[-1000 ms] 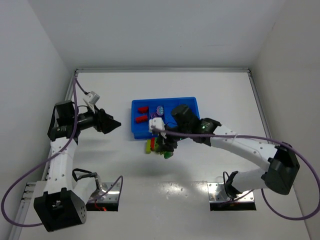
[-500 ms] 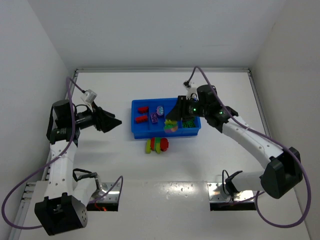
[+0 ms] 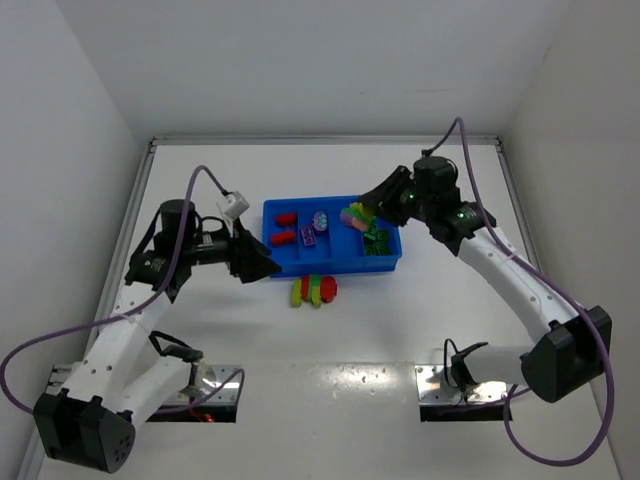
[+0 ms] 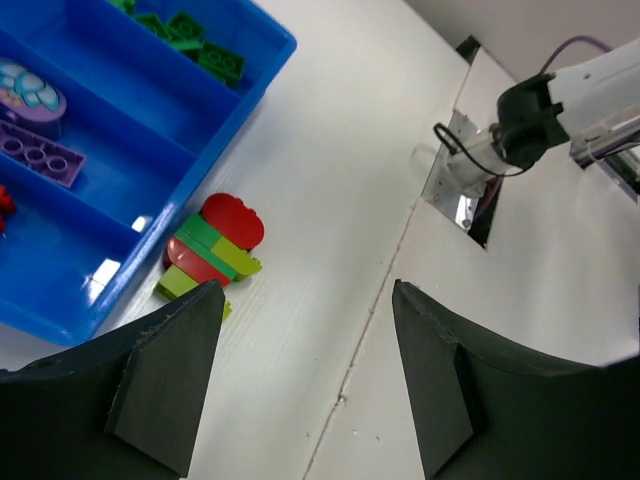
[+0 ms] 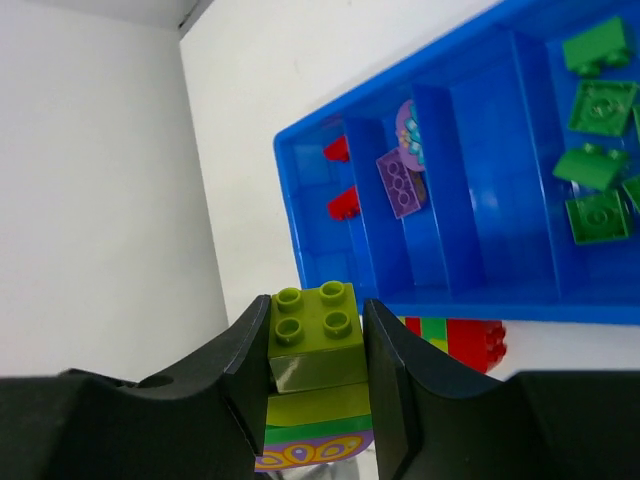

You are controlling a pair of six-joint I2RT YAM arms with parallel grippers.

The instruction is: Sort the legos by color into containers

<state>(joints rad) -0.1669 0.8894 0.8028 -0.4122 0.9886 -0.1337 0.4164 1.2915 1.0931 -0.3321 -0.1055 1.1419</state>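
Right gripper: clenched on a stack of legos, with a yellow-green brick on top and a green strip and a purple printed piece under it.
Beyond the right fingertips: blue tray with 4 compartments. In the top view the stack overlaps the 3rd, counting from the red end.
Tray contents: 2 red bricks in the 1st, 2 purple pieces in the 2nd, several green bricks in the 4th.
Left gripper: released, fingers wide apart, gripping nothing.
Ahead of the left fingertips: cluster of red, green and yellow-green legos on the table, just outside the tray's near wall.
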